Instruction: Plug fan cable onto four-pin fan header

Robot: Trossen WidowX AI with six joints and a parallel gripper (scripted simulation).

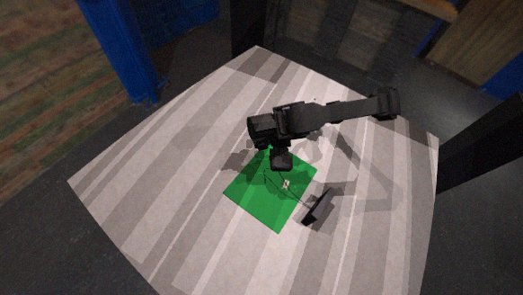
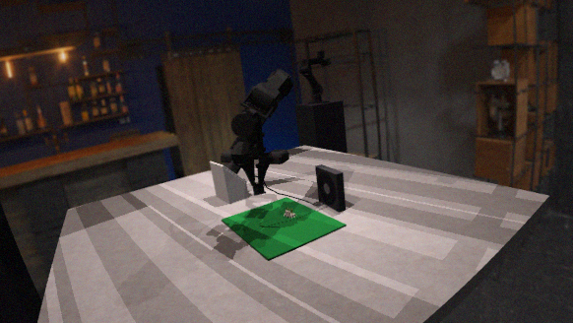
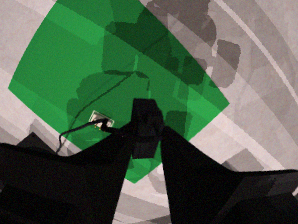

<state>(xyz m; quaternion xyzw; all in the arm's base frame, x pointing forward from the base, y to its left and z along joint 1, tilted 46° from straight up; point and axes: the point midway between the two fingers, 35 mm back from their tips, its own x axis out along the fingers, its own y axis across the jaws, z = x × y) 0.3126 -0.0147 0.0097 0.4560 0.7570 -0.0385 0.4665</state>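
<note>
The green board (image 1: 258,204) (image 2: 276,246) (image 3: 45,60) lies flat on the table. The small pale four-pin header (image 1: 286,183) (image 2: 289,214) (image 3: 101,119) stands on it, towards the fan's side. The black fan (image 1: 317,208) (image 2: 330,188) stands upright beside the board. Its thin dark cable runs to the plug. My gripper (image 2: 259,190) (image 3: 148,129) is shut on the black plug (image 3: 145,117), held above the table near the board's edge in the exterior view. In the wrist view the plug appears to the right of the header, apart from it. The arm hides the fingertips in the top view.
A pale upright panel (image 2: 228,184) stands close beside the gripper in the exterior view. The fan's cable (image 2: 290,198) (image 3: 72,133) hangs between the fan and the plug, and passes over the header in the wrist view. Shadows of the arm cross the board.
</note>
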